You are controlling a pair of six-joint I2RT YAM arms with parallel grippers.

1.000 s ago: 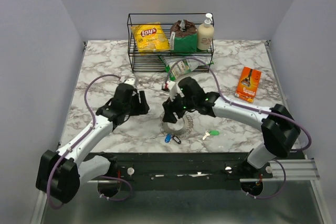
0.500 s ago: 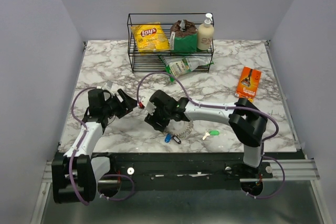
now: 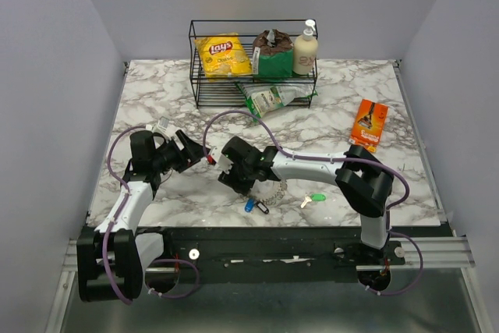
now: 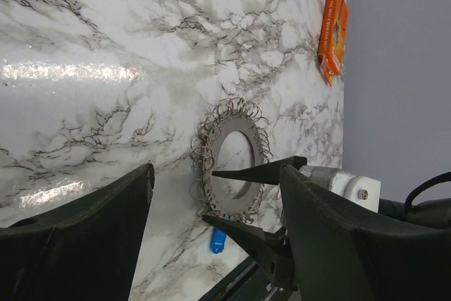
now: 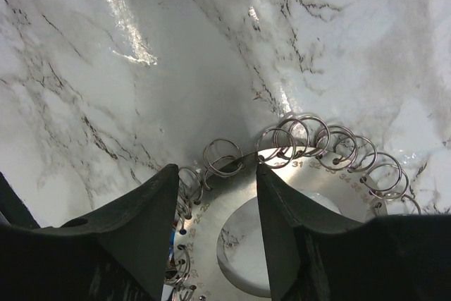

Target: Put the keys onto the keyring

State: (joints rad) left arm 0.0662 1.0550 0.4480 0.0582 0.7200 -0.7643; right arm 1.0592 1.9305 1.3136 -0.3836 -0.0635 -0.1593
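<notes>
The keyring (image 3: pixel 273 189) is a flat silvery disc with a round hole and many small wire rings round its rim, lying near the table's front edge. My right gripper (image 3: pixel 246 185) hangs over its left rim. In the right wrist view the jaws (image 5: pixel 217 167) stand open astride the keyring's rim (image 5: pixel 282 181), one small ring (image 5: pixel 224 156) showing in the gap. A blue key (image 3: pixel 249 206) lies just in front of the disc and a green key (image 3: pixel 314 199) to its right. My left gripper (image 3: pixel 193 155) is open and empty, off to the left, facing the keyring (image 4: pixel 232 160) and the blue key (image 4: pixel 217 240).
A black wire basket (image 3: pixel 195 60) at the back holds a yellow chip bag (image 3: pixel 222 54), a brown-and-green pack and a lotion bottle (image 3: pixel 305 51). A green packet (image 3: pixel 269 99) lies on its lower shelf. An orange box (image 3: pixel 369 124) sits at the right.
The left arm has turned and its jaws have widened. The right gripper has come down onto the keyring's left rim, and its jaws have narrowed somewhat.
</notes>
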